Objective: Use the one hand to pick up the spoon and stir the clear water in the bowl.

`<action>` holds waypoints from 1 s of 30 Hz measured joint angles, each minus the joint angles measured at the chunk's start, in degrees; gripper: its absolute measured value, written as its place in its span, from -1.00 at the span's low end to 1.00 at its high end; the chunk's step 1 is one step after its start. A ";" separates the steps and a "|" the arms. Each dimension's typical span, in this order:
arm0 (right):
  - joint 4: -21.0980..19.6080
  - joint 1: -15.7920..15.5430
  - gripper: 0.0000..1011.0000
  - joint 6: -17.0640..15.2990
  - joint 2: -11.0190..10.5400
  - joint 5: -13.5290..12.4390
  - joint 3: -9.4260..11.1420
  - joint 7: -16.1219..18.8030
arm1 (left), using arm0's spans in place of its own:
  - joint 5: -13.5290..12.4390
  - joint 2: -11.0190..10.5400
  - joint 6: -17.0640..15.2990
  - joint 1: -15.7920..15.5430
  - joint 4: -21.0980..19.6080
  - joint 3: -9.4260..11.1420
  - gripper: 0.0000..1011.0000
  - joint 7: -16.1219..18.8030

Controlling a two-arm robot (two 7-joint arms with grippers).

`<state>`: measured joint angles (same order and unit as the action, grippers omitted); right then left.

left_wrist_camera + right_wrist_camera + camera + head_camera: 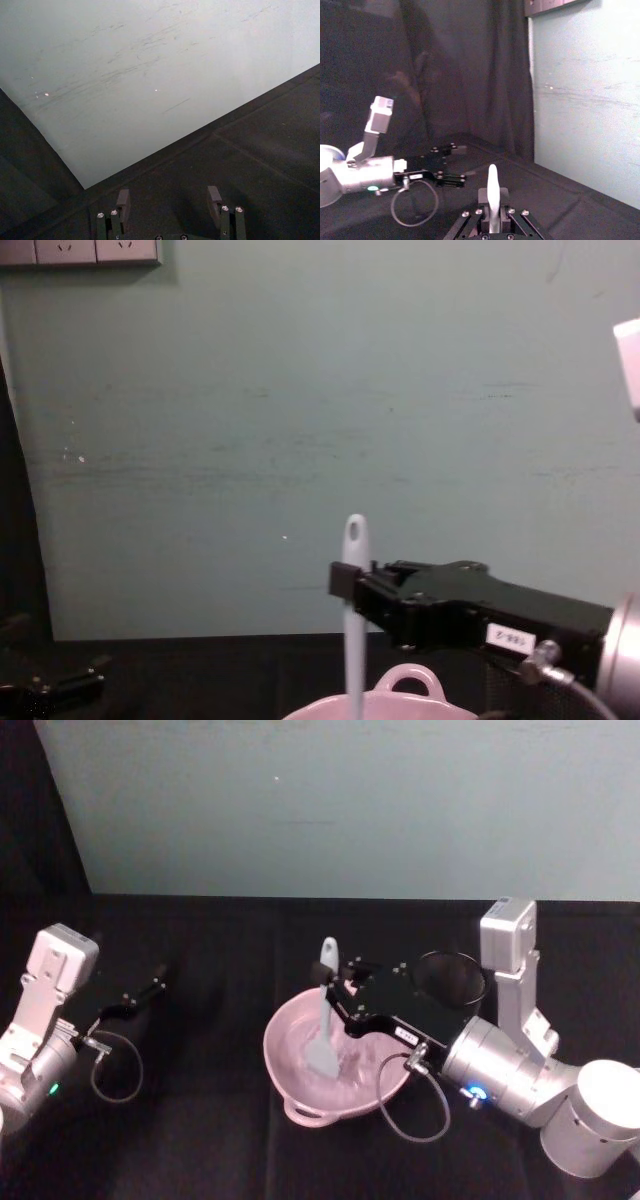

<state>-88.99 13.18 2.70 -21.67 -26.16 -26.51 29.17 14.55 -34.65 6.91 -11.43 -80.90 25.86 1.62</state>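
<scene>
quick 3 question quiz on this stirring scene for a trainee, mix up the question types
1. True or false: the right gripper is shut on the handle of the spoon.
2. Where is the spoon's flat head? A) down inside the bowl; B) lifted clear above the bowl's rim; C) resting on the bowl's loop handle.
3. Fill in the blank: the left gripper, off to the robot's left and apart from the bowl, has its fingers ____.
Key: 1 true; 2 A; 3 open.
</scene>
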 joint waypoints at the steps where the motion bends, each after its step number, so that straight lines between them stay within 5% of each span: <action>1: -0.08 0.04 -0.76 -0.09 0.28 -0.04 -0.44 0.17 | 0.00 0.00 0.00 0.00 0.00 0.00 0.99 0.00; 16: 5.24 4.15 -0.76 0.34 4.14 -0.13 -1.96 -0.73 | 0.00 0.00 0.00 0.00 0.00 0.00 0.99 0.00; 30: 8.75 4.12 -0.76 2.29 4.17 -0.37 3.75 -4.62 | 0.00 0.00 0.00 0.00 0.00 0.00 0.99 0.00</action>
<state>-80.24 17.30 4.99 -17.49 -26.52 -22.75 24.55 14.55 -34.65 6.91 -11.43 -80.90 25.86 1.62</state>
